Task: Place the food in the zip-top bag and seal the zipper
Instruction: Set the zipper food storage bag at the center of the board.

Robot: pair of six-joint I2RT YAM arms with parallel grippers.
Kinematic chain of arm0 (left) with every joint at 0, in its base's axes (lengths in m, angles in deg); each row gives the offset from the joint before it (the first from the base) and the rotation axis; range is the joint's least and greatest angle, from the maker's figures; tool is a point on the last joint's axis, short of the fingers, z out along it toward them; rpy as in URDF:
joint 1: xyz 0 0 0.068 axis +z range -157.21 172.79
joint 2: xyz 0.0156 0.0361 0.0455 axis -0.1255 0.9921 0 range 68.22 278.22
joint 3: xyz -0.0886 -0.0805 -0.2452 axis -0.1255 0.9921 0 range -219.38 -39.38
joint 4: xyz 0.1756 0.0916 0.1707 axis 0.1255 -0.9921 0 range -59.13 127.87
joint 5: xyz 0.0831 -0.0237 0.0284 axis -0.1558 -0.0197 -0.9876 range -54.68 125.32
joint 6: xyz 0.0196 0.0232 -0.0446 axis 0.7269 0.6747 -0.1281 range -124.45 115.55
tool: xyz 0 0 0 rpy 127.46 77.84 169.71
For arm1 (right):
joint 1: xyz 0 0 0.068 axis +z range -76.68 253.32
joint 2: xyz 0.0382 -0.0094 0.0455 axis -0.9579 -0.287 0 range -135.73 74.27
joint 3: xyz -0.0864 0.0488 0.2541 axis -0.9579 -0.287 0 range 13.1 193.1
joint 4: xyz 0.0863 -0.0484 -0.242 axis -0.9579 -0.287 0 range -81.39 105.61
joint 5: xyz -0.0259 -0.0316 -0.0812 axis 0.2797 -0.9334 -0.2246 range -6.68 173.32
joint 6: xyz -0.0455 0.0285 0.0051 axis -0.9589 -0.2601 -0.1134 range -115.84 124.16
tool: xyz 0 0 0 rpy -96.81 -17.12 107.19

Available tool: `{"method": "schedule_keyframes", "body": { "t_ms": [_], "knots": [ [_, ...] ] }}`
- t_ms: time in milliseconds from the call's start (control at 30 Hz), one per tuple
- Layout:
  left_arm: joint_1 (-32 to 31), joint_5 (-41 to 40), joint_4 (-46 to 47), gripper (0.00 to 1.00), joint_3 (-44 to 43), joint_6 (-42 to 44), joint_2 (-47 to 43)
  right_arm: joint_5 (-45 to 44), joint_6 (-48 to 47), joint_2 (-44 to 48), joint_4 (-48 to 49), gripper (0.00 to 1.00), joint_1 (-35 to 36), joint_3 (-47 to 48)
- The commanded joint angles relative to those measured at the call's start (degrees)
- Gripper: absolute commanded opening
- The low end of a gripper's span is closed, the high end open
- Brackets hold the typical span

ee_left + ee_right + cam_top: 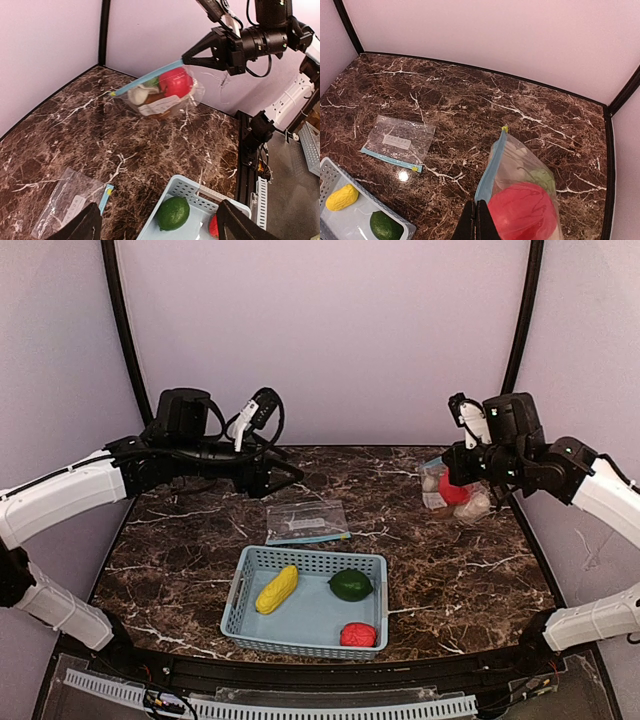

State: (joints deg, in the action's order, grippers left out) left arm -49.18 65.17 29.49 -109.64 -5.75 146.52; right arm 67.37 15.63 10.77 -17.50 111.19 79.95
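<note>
1. A filled zip-top bag (161, 95) hangs over the far right part of the table (450, 570). Its blue zipper strip is uppermost, with a yellow slider at the free end.
2. Through the clear plastic show a red apple (176, 82), a white piece (140, 93), something brown beneath them and a pale green piece (540, 178).
3. The right jaws are pinched tight on the bag's top edge at one end of the zipper. The bag's bottom does not touch the table.
4. A light blue basket (310, 555) stands near the front centre of the table. It holds yellow corn (277, 589), a dark green round fruit (351, 585) and a small red fruit (358, 634), each apart from the others.
5. Just behind the basket an empty bag (307, 520) lies flat on the table.
6. The left jaws stand wide, gripping nothing, in the air above the table's left rear. The empty bag and the basket's corner lie below them.
</note>
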Motion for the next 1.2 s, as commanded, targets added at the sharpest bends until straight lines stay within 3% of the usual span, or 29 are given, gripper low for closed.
{"method": "schedule_keyframes", "body": {
  "t_ms": [0,267,500,967,1100,1167],
  "knots": [
    [3.82,-2.53,0.58,0.8,3.48,-3.41,-3.72,-1.26,1.96,-2.55,1.08,0.0,-0.36,1.57],
    [10.02,-4.75,1.0,0.81,9.15,-6.34,-6.49,4.17,4.43,-7.06,5.37,0.0,-1.41,2.15],
    [10.77,-6.07,-0.78,0.81,9.09,-5.86,-6.77,12.56,8.3,-12.32,9.15,0.0,-8.2,-0.35],
    [10.82,-8.7,-2.79,0.81,9.02,-6.61,-4.61,7.74,10.09,-17.67,11.19,0.0,-20.12,-6.79],
    [11.2,-10.26,-3.97,0.81,8.42,-7.78,-2.2,8.59,9.82,-17.12,12.2,0.07,-21.98,-8.3],
    [11.77,-10.95,-4.58,0.81,7.96,-8.87,-0.6,10.31,9.42,-17.01,12.88,0.21,-22.5,-8.8]
  ]
}}
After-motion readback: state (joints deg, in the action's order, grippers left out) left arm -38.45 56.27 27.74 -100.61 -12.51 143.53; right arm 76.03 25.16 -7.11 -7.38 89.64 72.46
